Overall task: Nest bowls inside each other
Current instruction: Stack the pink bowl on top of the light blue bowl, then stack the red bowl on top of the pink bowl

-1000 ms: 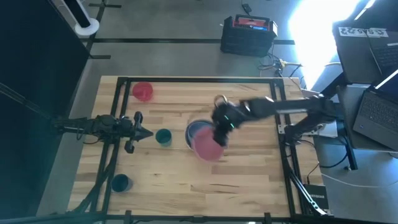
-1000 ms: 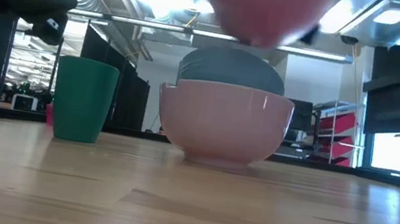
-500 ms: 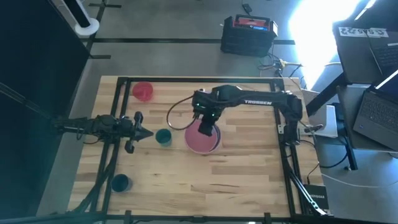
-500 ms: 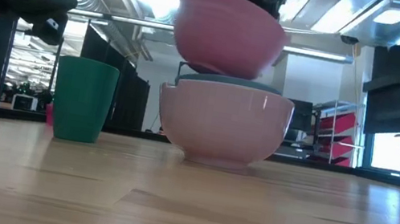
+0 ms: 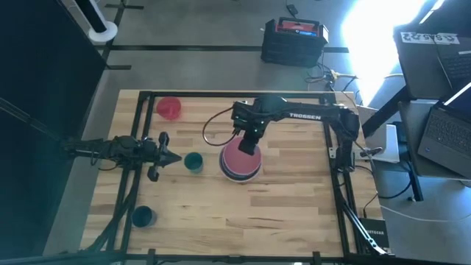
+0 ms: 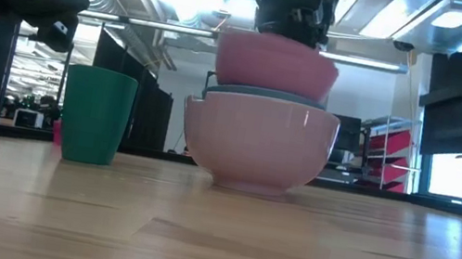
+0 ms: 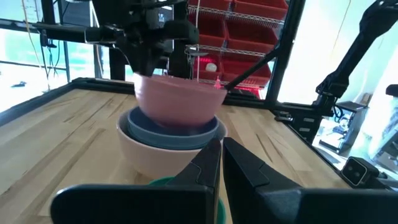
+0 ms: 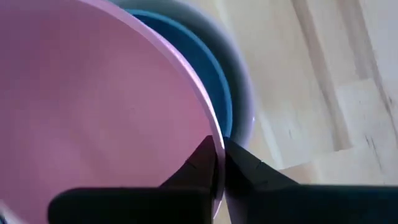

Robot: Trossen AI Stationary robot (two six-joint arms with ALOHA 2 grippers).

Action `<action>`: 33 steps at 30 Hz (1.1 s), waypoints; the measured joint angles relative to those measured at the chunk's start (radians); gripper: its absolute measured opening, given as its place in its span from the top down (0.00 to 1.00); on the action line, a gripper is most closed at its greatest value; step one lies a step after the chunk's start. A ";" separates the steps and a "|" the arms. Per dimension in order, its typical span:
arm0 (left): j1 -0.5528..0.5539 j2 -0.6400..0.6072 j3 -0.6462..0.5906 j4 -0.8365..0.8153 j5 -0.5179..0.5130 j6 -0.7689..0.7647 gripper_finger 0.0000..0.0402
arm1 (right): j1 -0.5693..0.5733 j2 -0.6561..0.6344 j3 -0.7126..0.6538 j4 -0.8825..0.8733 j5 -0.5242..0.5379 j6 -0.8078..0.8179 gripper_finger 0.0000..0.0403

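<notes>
A wide pale bowl (image 6: 256,148) stands on the table's middle (image 5: 240,171) with a grey-blue bowl (image 6: 265,95) nested inside it. A pink bowl (image 6: 276,65) is sunk partway into the grey-blue one, and my right gripper (image 8: 219,149) is shut on it from above (image 5: 249,144). A small red bowl (image 5: 168,108) stands at the far left. My left gripper (image 7: 221,152), shut and empty, waits level at the table's left (image 5: 168,157), pointing at the stack. My right gripper pinches the pink bowl's rim (image 8: 208,115) with one finger inside the bowl and one outside. The fingers point steeply down on the rim's far side. The bowl hangs nearly level, its lower part down inside the grey-blue bowl (image 8: 219,93).
A green cup (image 5: 193,162) stands between my left gripper and the stack, close to the pale bowl. A blue cup (image 5: 142,216) stands near the front left corner. Bare wood lies toward the near and right edges. Black frame rails (image 5: 338,191) run along the sides.
My right gripper has carried the pink bowl over the stack and down. The bowl was high above the stack, then tilted just over the grey-blue bowl; now it is nearly level and sunk into that bowl. The gripper has tipped more steeply downward and stayed shut.
</notes>
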 joint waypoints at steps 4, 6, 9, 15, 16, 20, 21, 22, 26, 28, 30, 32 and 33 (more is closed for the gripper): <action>0.000 0.000 0.000 0.000 0.000 0.000 1.00 | 0.001 0.024 -0.011 0.012 -0.060 0.000 0.88; 0.000 0.000 0.000 0.000 0.000 0.000 1.00 | 0.008 0.037 -0.012 0.029 -0.066 0.000 0.80; 0.000 0.000 0.000 0.000 0.000 0.000 1.00 | 0.009 0.030 -0.003 0.033 -0.055 -0.001 0.68; 0.000 0.000 0.000 0.000 0.000 0.000 1.00 | 0.019 -0.053 0.062 0.001 -0.021 0.006 0.55; 0.000 0.000 0.000 0.000 0.000 0.000 1.00 | 0.021 -0.066 0.073 -0.005 -0.016 0.007 0.53; 0.000 0.000 0.000 0.000 0.000 0.000 1.00 | 0.028 -0.122 0.117 -0.026 0.007 0.011 0.44; 0.000 0.000 0.000 0.000 0.000 0.000 1.00 | 0.031 -0.135 0.123 -0.025 0.017 0.008 0.43; 0.000 0.000 0.000 0.000 0.000 0.000 1.00 | 0.038 -0.153 0.123 -0.011 0.025 0.000 0.42; 0.000 0.000 0.000 0.001 0.000 0.000 1.00 | 0.050 -0.208 0.127 0.009 0.062 0.006 0.42; 0.002 0.001 -0.001 0.018 -0.010 0.027 1.00 | 0.054 -0.224 0.127 0.001 0.073 0.031 0.42; 0.006 0.002 -0.001 0.070 -0.023 0.046 1.00 | 0.054 -0.243 0.126 -0.011 0.079 0.054 0.42; 0.006 0.002 -0.001 0.142 -0.023 -0.033 1.00 | 0.054 -0.264 0.126 -0.029 0.079 0.072 0.42; 0.006 0.003 -0.001 0.184 -0.024 -0.092 1.00 | 0.054 -0.273 0.126 -0.044 0.079 0.078 0.42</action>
